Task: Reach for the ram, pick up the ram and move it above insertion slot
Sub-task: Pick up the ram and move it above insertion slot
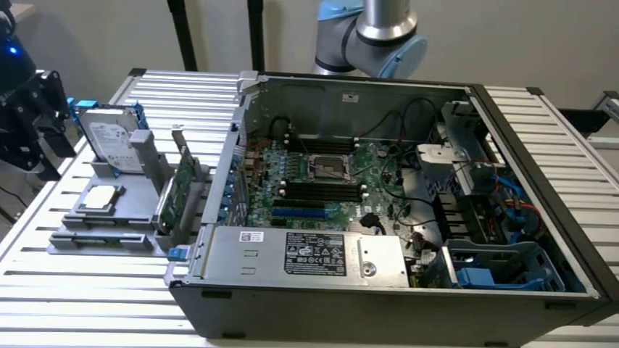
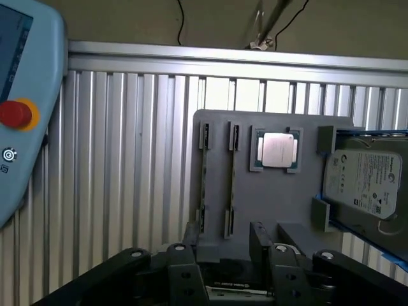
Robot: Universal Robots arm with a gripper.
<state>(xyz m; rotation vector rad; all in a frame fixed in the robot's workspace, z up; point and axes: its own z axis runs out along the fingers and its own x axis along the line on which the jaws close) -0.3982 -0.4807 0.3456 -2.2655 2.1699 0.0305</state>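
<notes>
The ram (image 2: 204,175) is a thin strip standing on edge in a slot of the grey holder tray (image 2: 280,204); a second such strip (image 2: 231,175) stands beside it. My gripper (image 2: 229,268) hangs above the near end of the tray, short of the ram, with its dark fingers (image 2: 182,271) apart and nothing between them. In the exterior view the gripper (image 1: 43,145) is a dark shape at the far left, beside the tray (image 1: 106,217). The black insertion slots (image 1: 324,191) lie on the motherboard inside the open case.
A processor chip (image 2: 277,150) and a hard drive (image 2: 366,182) sit on the tray; an upright green card (image 1: 174,192) stands at its edge. The open computer case (image 1: 387,217) takes up the slatted table's middle. A teach pendant with a red button (image 2: 14,113) lies nearby.
</notes>
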